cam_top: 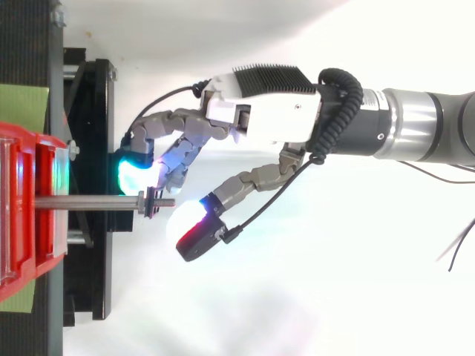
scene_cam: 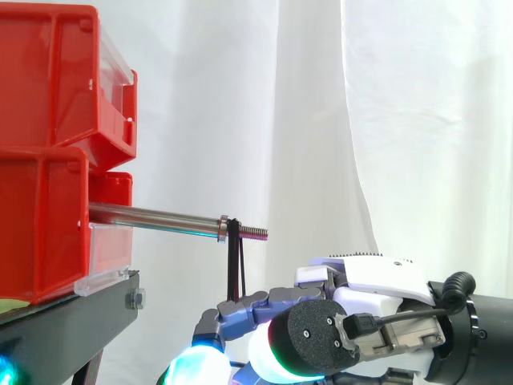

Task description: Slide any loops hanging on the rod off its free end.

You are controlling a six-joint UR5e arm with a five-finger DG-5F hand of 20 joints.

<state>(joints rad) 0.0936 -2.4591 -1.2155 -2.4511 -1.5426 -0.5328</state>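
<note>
White curtain hangs behind everything; stacked red bins sit at the left on a black stand; the hand reaches in from the right, low in the side view. From the bins the rod runs level, long axis left to right, its threaded free end pointing right into open air. The loop, thin and black, hangs just beside a collar close to that end and drops straight down to the fingers; whether it touches them I cannot tell. From above, the loop is a short mark across the rod; the fingers lie to one side of the rod and the thumb is spread well apart beyond the tip; the hand is splayed, with nothing pinched.
</note>
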